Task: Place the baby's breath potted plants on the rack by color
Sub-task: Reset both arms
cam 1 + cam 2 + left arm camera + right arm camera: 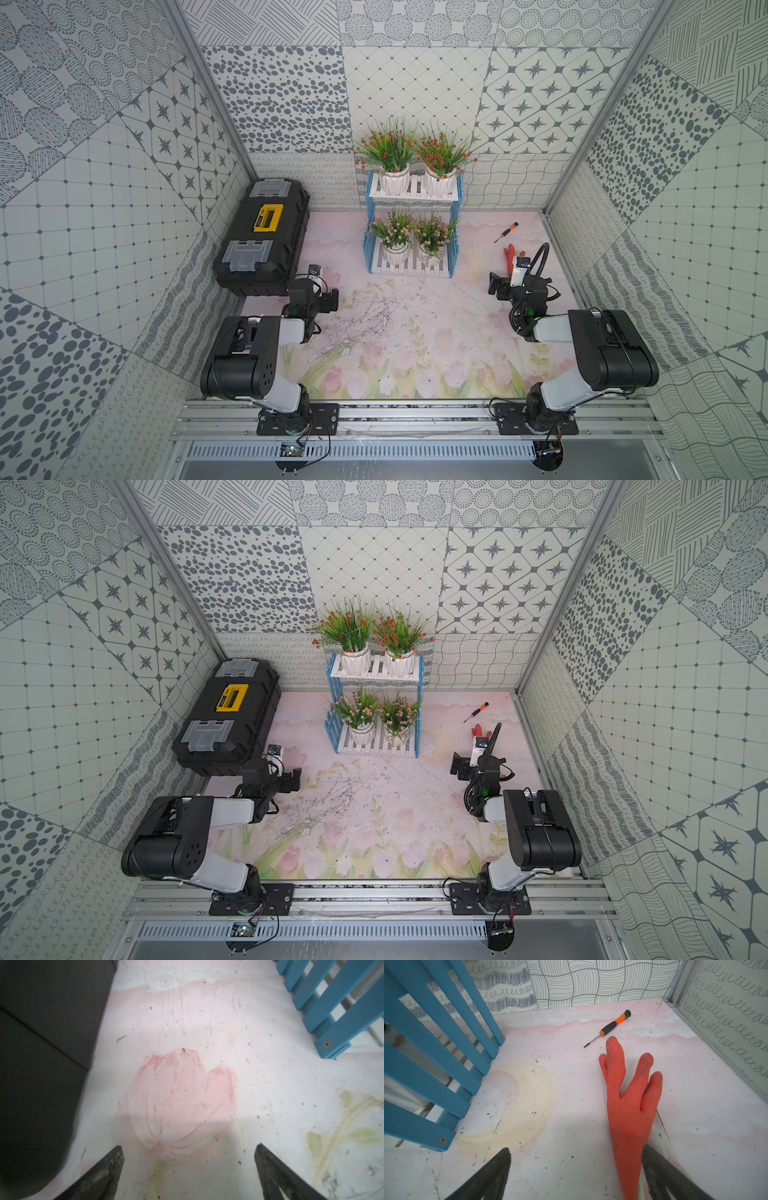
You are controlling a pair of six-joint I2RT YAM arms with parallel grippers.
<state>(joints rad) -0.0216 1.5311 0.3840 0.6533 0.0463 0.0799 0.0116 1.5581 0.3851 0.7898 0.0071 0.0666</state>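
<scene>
A pink flower-print mat covers the table. The black toolbox with its yellow handle sits at the mat's left edge, lid shut; in the left wrist view its dark side fills one edge.

The rack stands upright at the back middle of the mat, a little in front of the wall, well apart from the toolbox. Its blue slats show in both wrist views.

Both arms reach out from the front rail, one on each side of the mat. The left gripper hovers over a painted tulip between toolbox and rack, its jaws spread wide with only bare mat between them. The right gripper is likewise spread wide and grips nothing; one finger sits just beside the wrist end of the glove.

All four plants stand on the rack. The two red plants stand side by side on the top shelf, upright in white pots. The two pink plants stand side by side on the bottom shelf, directly below them.

The orange glove lies flat on the mat right of the rack, partly hidden by the right wrist in both top views.

The screwdriver, orange and black, lies near the back right corner, just beyond the glove's fingertips, not touching them.
</scene>
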